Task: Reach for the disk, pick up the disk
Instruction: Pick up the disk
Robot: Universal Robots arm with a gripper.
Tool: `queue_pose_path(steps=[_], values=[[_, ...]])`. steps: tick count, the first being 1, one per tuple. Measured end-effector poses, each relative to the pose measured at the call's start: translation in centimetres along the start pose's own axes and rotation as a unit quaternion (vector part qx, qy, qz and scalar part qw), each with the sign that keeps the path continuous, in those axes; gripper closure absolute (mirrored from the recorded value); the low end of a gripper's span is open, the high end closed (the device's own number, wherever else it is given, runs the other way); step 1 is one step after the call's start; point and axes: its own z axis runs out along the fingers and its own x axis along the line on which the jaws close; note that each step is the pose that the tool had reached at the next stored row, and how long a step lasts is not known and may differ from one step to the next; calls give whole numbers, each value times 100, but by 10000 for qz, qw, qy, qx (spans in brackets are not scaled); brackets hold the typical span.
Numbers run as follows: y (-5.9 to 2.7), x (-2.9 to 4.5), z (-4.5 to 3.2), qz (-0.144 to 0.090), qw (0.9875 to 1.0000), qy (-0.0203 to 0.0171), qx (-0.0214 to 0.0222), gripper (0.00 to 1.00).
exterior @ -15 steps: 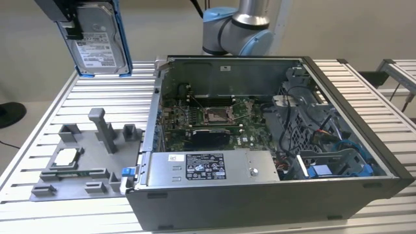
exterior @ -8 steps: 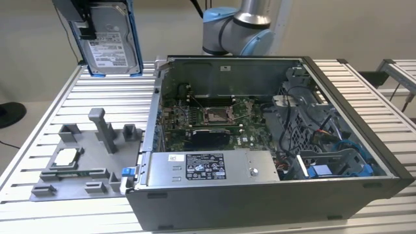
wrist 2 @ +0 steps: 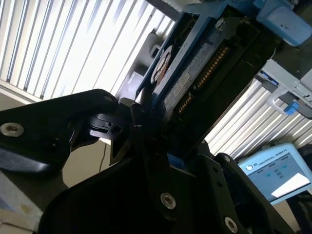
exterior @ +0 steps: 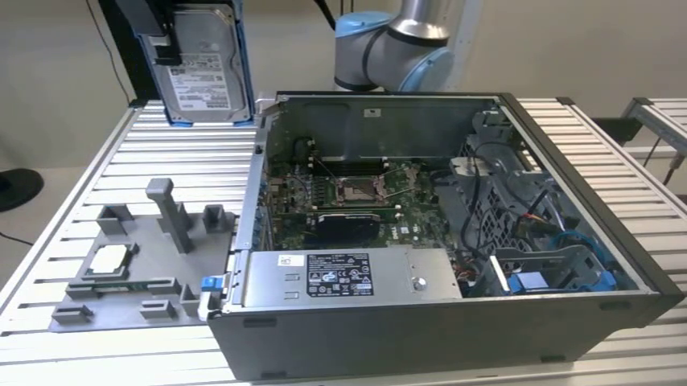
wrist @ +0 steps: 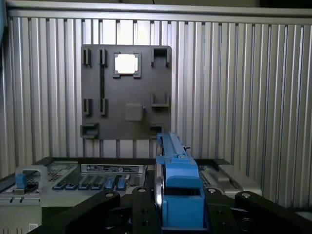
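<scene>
I had the gripper (wrist: pixel 181 208) clamped across the flat faces of the disk (exterior: pixel 202 68), upright in the air over the table (exterior: pixel 95 165) by the computer case (exterior: pixel 429 330); judged rigid, heavyish, slick-faced, shock-sensitive, so face grip suited.

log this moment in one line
gripper: shut on disk | disk: upright, held above table | pick: done

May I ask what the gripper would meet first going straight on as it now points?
The gripper, shut on the disk, points down: probably the grey fixture plate near the computer case, though depth is unclear.
</scene>
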Motion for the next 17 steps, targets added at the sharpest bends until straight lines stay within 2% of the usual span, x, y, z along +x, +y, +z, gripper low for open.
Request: queue_pose_path(steps=[17], values=[[-559, -5, -5, 1, 10000, 0, -15, 100]])
